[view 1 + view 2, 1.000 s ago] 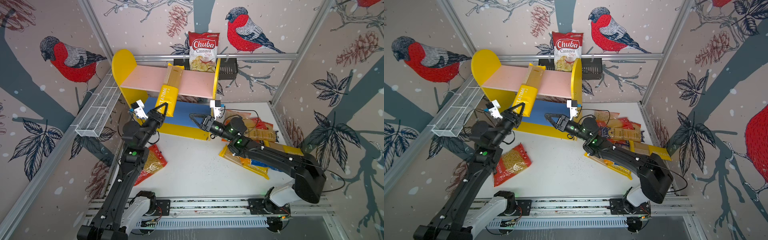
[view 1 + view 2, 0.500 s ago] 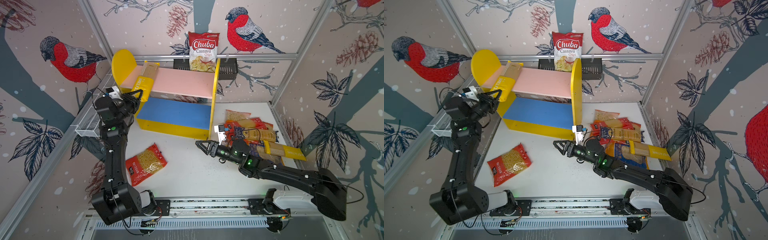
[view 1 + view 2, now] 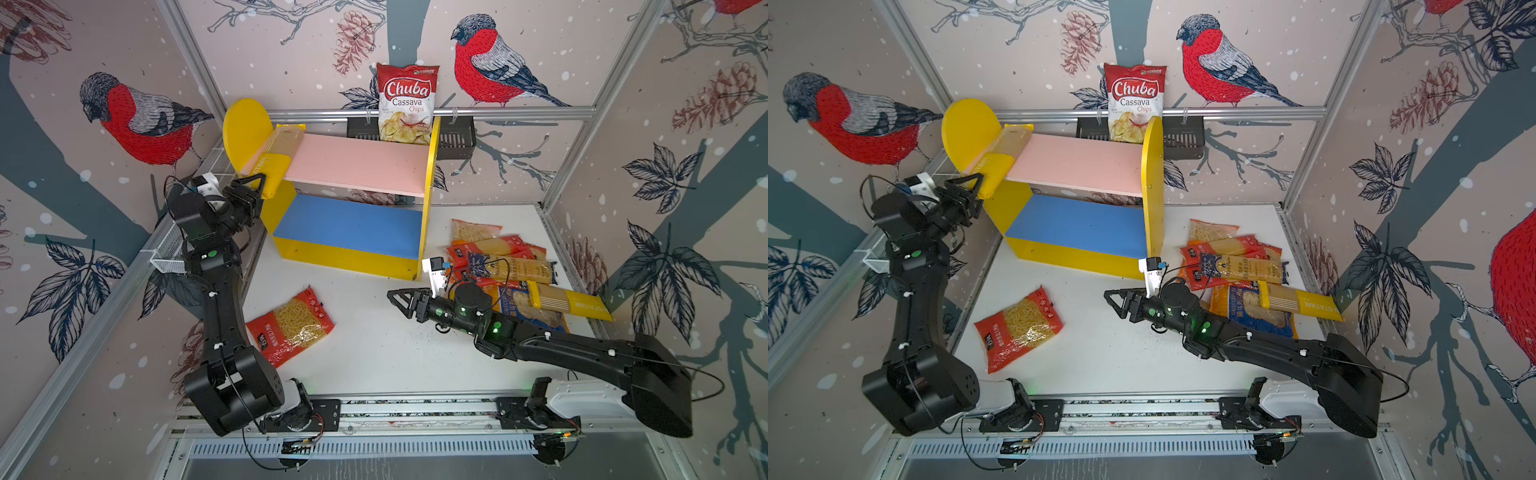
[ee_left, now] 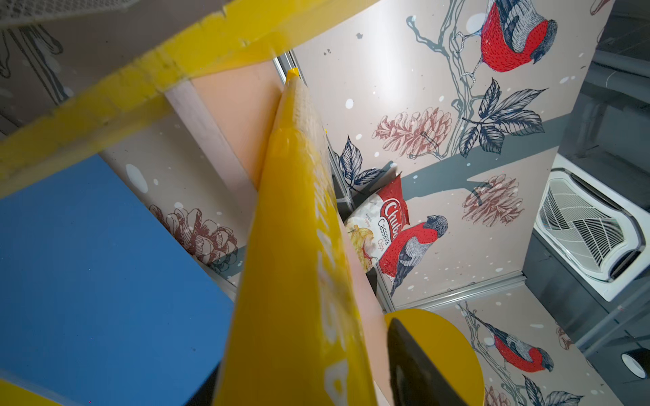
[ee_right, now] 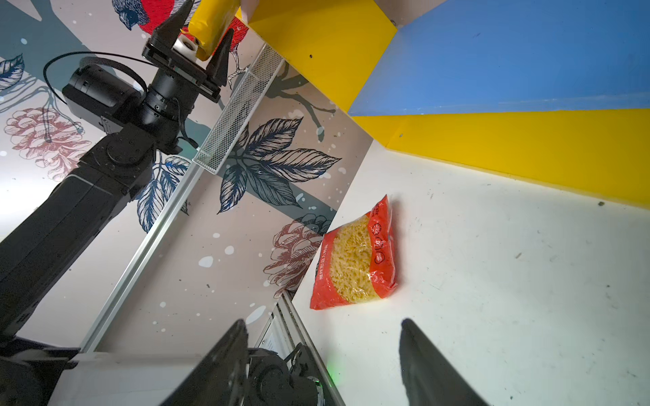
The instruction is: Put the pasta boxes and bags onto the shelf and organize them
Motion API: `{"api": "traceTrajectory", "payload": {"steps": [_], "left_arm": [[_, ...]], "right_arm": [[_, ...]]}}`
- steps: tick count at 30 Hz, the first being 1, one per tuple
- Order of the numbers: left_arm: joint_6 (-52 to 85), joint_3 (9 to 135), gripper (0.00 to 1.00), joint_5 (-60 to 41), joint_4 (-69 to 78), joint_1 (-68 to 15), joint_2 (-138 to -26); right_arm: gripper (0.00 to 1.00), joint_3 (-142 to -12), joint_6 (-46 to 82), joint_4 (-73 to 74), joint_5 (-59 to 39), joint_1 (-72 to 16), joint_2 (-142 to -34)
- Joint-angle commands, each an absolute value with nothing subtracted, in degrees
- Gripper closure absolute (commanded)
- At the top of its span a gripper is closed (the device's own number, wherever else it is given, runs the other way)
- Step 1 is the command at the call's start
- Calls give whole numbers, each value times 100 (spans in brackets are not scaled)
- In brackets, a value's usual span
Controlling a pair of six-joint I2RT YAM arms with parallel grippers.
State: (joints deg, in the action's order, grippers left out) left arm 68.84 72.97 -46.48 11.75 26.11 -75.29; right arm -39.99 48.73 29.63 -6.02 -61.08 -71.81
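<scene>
The shelf (image 3: 353, 166) stands at the back with a pink upper board and a blue lower board (image 3: 349, 224). A long yellow PASTATIME pack (image 3: 276, 153) (image 3: 1000, 153) (image 4: 292, 246) lies along the pink board's left end, beside the round-topped side panel, and overhangs the front edge. My left gripper (image 3: 255, 185) (image 3: 971, 183) (image 4: 306, 369) is open, its fingers standing apart on either side of the pack's overhanging end. My right gripper (image 3: 395, 297) (image 3: 1111, 297) (image 5: 323, 321) is open and empty over the white table. A red macaroni bag (image 3: 291, 326) (image 5: 355, 260) lies front left. Several pasta packs (image 3: 507, 266) are piled at the right.
A Chuba chips bag (image 3: 407, 104) stands in the black slotted basket (image 3: 457, 135) on the back rail. A white wire-mesh basket (image 3: 166, 253) hangs on the left wall by my left arm. Another yellow pack (image 3: 569, 301) lies at the pile's right edge.
My left arm carried the yellow pack from the shelf's middle to the pink board's left end, and its jaws opened. My right arm drew back from the shelf to the table's middle.
</scene>
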Motion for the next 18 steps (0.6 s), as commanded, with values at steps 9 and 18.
{"api": "traceTrajectory", "payload": {"steps": [9, 18], "left_arm": [[7221, 6717, 47, -4440, 2183, 2556, -7162], [6790, 7673, 79, -4218, 1540, 2632, -7881]], "right_arm": [[32, -4157, 4771, 2980, -554, -6175, -7439], [32, -4160, 4782, 2816, -409, -6214, -7310]]}}
